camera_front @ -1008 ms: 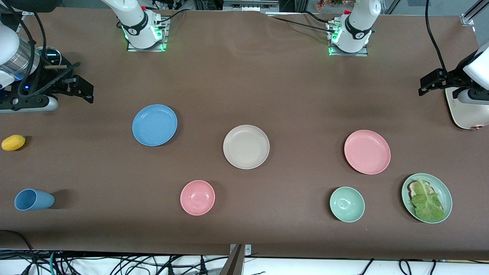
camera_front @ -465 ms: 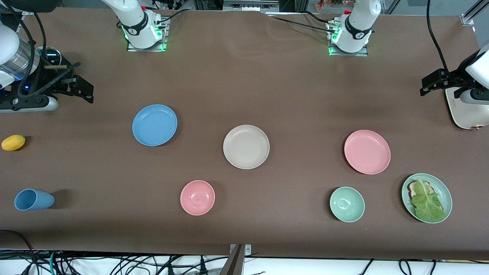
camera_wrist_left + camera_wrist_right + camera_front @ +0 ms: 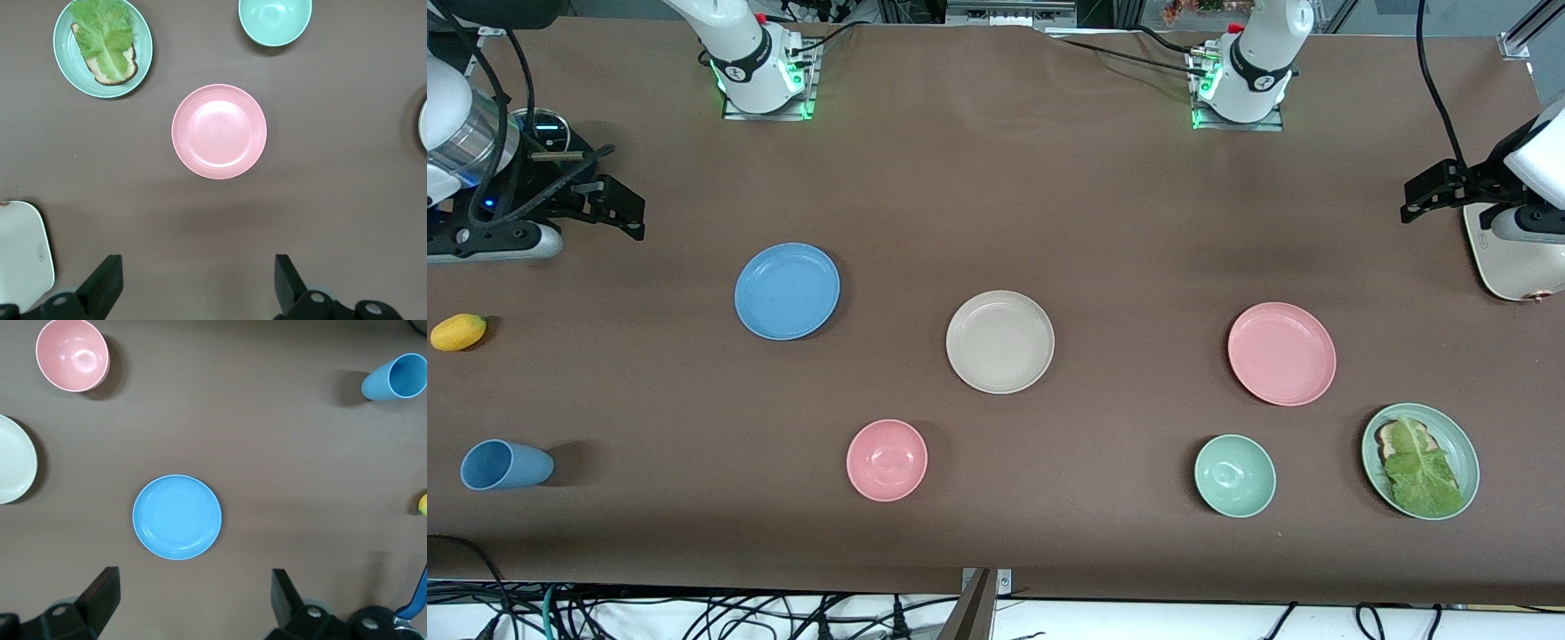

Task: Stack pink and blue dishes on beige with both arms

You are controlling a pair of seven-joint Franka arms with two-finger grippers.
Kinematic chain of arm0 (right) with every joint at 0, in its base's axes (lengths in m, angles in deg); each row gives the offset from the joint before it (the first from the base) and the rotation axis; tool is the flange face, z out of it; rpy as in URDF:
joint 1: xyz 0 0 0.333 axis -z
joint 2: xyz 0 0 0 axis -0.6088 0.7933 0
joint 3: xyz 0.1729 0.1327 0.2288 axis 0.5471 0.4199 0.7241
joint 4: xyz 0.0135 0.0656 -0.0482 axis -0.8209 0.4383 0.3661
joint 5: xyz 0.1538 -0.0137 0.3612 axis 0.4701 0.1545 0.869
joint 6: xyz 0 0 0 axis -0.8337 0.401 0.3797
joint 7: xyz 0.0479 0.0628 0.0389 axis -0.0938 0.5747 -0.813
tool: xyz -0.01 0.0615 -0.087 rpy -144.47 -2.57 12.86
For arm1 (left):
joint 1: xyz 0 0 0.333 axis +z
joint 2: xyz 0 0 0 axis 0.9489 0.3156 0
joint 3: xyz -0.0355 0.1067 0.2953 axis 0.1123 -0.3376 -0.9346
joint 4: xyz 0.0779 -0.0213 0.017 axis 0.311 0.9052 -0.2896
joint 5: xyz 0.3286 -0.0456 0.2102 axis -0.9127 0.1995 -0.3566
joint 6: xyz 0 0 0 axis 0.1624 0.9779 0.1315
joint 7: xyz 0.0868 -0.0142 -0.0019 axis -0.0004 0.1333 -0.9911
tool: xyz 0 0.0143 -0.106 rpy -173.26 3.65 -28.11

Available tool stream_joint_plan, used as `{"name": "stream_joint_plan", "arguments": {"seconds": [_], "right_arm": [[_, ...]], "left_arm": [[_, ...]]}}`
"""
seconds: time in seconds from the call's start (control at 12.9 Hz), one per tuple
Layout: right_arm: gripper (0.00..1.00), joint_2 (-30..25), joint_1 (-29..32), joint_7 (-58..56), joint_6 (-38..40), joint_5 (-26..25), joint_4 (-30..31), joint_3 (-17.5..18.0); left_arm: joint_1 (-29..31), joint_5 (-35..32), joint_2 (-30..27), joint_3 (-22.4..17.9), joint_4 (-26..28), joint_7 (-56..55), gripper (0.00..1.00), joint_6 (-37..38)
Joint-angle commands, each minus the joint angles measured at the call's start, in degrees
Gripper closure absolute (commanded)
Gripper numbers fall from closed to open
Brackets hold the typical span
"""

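Observation:
The beige plate lies mid-table. The blue plate sits toward the right arm's end and the pink plate toward the left arm's end, all three apart and bare. My right gripper hangs open and empty over the table's right-arm end. In the right wrist view, the right gripper has the blue plate just ahead of it. My left gripper hangs open and empty over the left-arm end. In the left wrist view, the left gripper has the pink plate ahead of it.
Nearer the front camera stand a pink bowl, a mint bowl, a mint plate with bread and lettuce and a blue cup on its side. A yellow fruit and a white appliance sit at the table's ends.

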Motion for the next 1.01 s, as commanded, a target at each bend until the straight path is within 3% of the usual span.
{"name": "stream_joint_plan", "arguments": {"seconds": [0.0,0.93], "right_arm": [[0.00,0.3,0.0,0.5,0.8,-0.3,-1.2,0.0],[0.00,0.3,0.0,0.5,0.8,-0.3,-1.2,0.0]], "left_arm": [[-0.3,0.6,0.0,-0.2,-0.6,1.1,0.00,0.7],[-0.3,0.7,0.8,-0.2,-0.6,0.4,0.00,0.8]]}}
